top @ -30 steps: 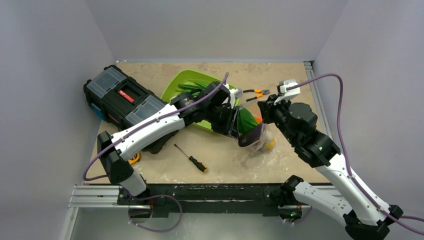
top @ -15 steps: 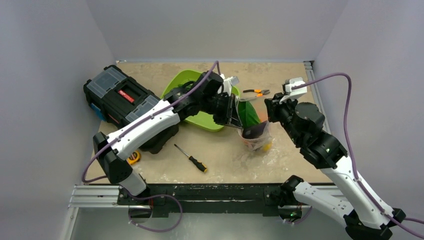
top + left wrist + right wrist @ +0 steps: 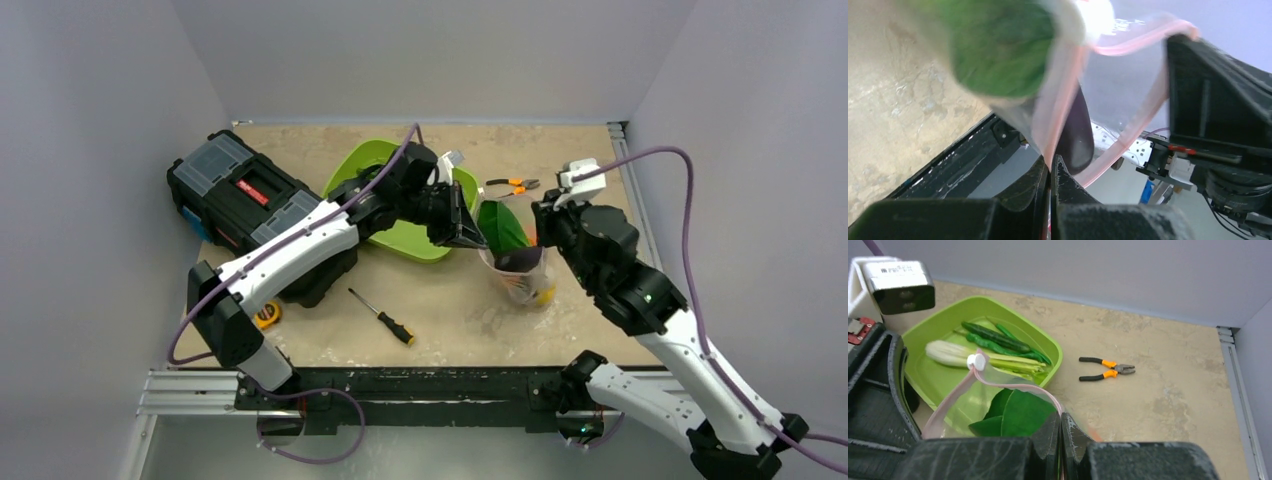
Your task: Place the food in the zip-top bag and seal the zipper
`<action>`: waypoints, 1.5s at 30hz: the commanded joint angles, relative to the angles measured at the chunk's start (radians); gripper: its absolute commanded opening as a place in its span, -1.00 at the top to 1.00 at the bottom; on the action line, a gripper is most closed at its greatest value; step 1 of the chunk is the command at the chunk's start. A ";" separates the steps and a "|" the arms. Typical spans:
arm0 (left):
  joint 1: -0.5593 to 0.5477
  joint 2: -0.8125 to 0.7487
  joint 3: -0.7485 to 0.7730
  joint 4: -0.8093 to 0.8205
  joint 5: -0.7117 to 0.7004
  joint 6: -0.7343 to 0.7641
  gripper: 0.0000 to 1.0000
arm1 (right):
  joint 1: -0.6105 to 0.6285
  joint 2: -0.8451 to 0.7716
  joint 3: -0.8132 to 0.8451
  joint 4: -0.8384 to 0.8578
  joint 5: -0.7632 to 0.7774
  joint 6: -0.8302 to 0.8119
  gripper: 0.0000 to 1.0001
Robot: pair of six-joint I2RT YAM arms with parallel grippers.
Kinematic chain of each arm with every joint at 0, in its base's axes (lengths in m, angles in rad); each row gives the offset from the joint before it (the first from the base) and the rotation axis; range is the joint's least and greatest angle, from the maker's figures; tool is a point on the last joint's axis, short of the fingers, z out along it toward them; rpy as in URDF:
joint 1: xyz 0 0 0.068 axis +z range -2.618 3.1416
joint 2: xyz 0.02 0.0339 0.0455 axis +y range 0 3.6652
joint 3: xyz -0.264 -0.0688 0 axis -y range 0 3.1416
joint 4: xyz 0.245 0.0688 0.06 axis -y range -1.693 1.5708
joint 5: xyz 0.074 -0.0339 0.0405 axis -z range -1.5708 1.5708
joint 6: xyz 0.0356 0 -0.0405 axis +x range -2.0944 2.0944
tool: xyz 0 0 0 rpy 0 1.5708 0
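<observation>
Evidently zip-top bag (image 3: pixel 522 281) hangs between left pincer (image 3: pixel 477 243), right pincer (image 3: pixel 540 241).

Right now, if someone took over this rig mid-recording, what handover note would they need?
Grippers: left claw shut on the zip-top bag at its mouth edge; right claw shut on the opposite edge. The mouth is held open between them.
In the bag: purple eggplant, a green leafy piece sticking out, a yellow piece at the bottom.
Not yet bagged, in the lime-green tray: bok choy, green pods.
Left: load those, then close the zipper, which is open.
</observation>
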 commanded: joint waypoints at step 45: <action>0.005 -0.041 -0.093 0.257 0.097 -0.120 1.00 | 0.000 0.127 0.182 -0.171 0.082 0.054 0.78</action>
